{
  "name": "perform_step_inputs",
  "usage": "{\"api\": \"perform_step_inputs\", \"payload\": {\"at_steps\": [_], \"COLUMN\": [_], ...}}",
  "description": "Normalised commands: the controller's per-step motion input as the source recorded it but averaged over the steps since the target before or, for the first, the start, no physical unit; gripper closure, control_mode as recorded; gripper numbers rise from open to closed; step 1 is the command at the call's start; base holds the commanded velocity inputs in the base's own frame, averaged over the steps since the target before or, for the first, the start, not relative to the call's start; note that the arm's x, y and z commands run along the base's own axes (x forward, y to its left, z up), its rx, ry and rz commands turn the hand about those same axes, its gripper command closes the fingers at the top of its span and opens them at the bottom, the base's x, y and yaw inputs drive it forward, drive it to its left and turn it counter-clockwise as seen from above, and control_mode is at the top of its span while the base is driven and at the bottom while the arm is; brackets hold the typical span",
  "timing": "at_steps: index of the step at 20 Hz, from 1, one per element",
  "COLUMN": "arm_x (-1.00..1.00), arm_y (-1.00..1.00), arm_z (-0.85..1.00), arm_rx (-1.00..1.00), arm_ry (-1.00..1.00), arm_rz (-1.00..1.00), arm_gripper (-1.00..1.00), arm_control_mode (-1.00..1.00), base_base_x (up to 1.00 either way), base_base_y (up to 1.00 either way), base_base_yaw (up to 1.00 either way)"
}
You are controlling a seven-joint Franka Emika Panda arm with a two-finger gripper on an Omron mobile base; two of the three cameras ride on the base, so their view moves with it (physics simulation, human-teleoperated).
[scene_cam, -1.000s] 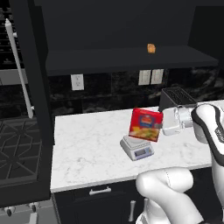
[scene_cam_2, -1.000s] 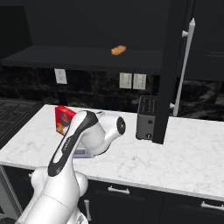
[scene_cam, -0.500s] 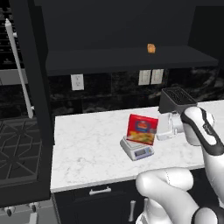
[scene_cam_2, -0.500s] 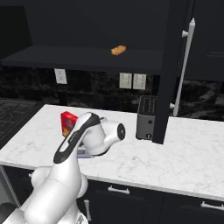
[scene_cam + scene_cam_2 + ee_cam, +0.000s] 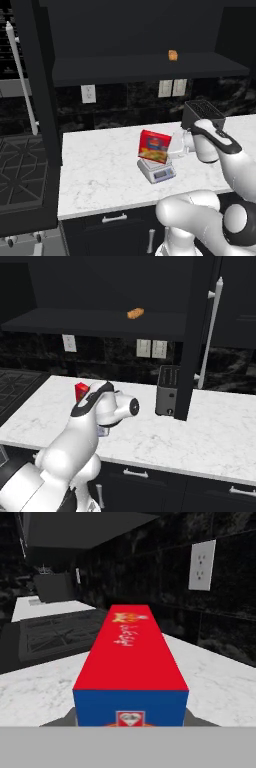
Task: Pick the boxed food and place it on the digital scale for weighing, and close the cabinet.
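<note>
The boxed food, a red carton with a yellow picture, leans tilted over the digital scale on the white counter. My gripper reaches in from the right and is shut on the carton's side. In the hand view the boxed food sits very close, with its red face running away and its blue end towards me. A red corner of the boxed food peeks out behind my arm. Both cabinet doors stand open, the left door and the right door.
A black toaster stands just behind my hand, and this toaster is beside the open right door. A tiny orange item lies on the cabinet shelf. A stove borders the counter's left end.
My hand has moved left and carried the carton along. The carton has shifted slightly left and is still tilted.
</note>
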Motion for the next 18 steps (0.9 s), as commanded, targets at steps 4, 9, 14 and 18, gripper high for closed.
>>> {"api": "perform_step_inputs", "payload": {"at_steps": [4,9,14,18], "arm_x": [0.27,0.09,0.05,-0.03], "arm_y": [-0.07,-0.16,-0.01,-0.07], "arm_z": [-0.25,-0.29,-0.28,-0.04], "arm_rx": [0.0,0.0,0.0,0.0], "arm_ry": [0.01,0.0,0.0,0.0], "arm_rz": [0.0,0.0,0.0,-0.03], "arm_gripper": [1.0,1.0,1.0,1.0], "arm_control_mode": [-1.0,-1.0,-1.0,-1.0], "base_base_x": [0.0,0.0,0.0,0.0], "base_base_y": [0.0,0.0,0.0,0.0], "base_base_yaw": [0.0,0.0,0.0,0.0]}}
